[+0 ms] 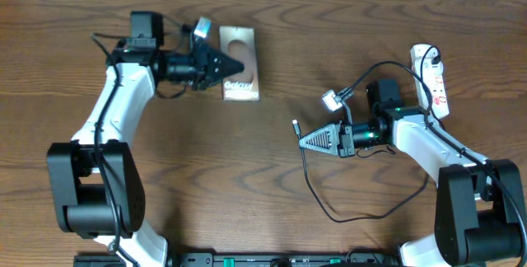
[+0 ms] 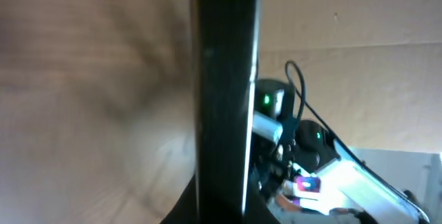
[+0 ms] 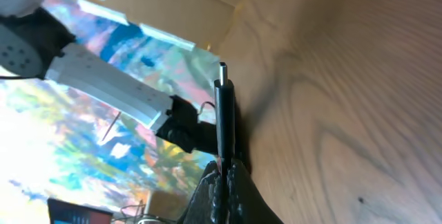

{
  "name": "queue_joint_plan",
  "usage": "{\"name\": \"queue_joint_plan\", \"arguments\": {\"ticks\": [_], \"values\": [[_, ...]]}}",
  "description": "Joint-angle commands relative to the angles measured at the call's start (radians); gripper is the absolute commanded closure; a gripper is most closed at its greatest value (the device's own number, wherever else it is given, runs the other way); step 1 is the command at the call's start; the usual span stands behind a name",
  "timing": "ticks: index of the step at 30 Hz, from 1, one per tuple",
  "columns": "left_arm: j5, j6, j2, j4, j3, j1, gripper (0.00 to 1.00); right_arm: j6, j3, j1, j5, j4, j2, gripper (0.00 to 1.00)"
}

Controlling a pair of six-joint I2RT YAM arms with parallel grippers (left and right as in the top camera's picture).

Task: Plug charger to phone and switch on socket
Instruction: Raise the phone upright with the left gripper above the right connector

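Charger [image 3: 224, 117] cable loops across the near part of the table [image 1: 247, 176], then runs up to the right gripper [image 1: 301, 139]. That gripper's fingers are pressed together on the charger's plug (its small metal tip pokes out beyond them, pointing toward the far side). Farther out and to the left, the left gripper [image 1: 230, 65] pinches the phone [image 1: 249, 69] by one long side. In the left wrist view the phone shows only as a dark upright bar between the fingers. Plug and phone are well apart. Farthest on the right lies the socket [image 1: 434, 77], white with red markings, with a black plug [image 1: 430, 53] in its far end. Whether its switch is on, I cannot tell.
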Motion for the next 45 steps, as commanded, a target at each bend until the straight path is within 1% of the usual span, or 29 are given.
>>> {"name": "queue_joint_plan", "arguments": {"ticks": [1,5,8,11,15,18,20,23,27,30,34,37,40,45], "values": [[-0.029,-0.198,-0.073,0.109,0.024,-0.062,0.93,0.042,-0.003,0.010,-0.081,0.039,-0.011,0.99],[-0.115,-0.294,-0.109,0.219,0.024,-0.116,0.93,0.150,0.001,0.010,-0.082,0.111,-0.011,0.99],[-0.166,-0.345,-0.134,0.274,0.024,-0.143,0.93,0.196,0.007,0.010,-0.082,0.151,-0.019,0.99],[-0.188,-0.400,-0.147,0.321,0.024,-0.155,0.93,0.232,0.011,0.010,-0.082,0.193,-0.046,0.99],[-0.222,-0.427,-0.149,0.348,0.024,-0.168,0.93,0.306,0.011,0.010,-0.082,0.274,-0.092,0.99],[-0.244,-0.452,-0.149,0.375,0.024,-0.183,0.93,0.407,0.011,0.010,-0.082,0.372,-0.125,0.99],[-0.243,-0.484,-0.149,0.424,0.024,-0.197,0.92,0.492,0.011,0.010,-0.081,0.450,-0.135,0.99],[-0.240,-0.534,-0.149,0.544,0.024,-0.227,0.92,0.617,0.011,0.014,-0.081,0.570,-0.136,0.99],[-0.237,-0.586,-0.149,0.690,0.024,-0.251,0.93,0.681,0.011,0.020,-0.082,0.670,-0.136,0.99],[-0.230,-0.588,-0.149,0.714,0.024,-0.253,0.92,0.737,0.011,0.020,-0.082,0.759,-0.136,0.99],[-0.210,-0.580,-0.149,0.719,0.024,-0.253,0.92,0.854,0.011,0.021,-0.082,0.916,-0.136,0.99],[-0.182,-0.581,-0.149,0.767,0.024,-0.253,0.93,0.930,0.011,0.021,-0.080,1.008,-0.136,0.99],[-0.146,-0.593,-0.149,0.843,0.024,-0.253,0.92,0.951,0.011,0.021,-0.071,1.038,-0.136,0.99],[-0.119,-0.599,-0.149,0.859,0.023,-0.253,0.92,0.951,0.011,0.020,-0.057,1.061,-0.136,0.99]]}}
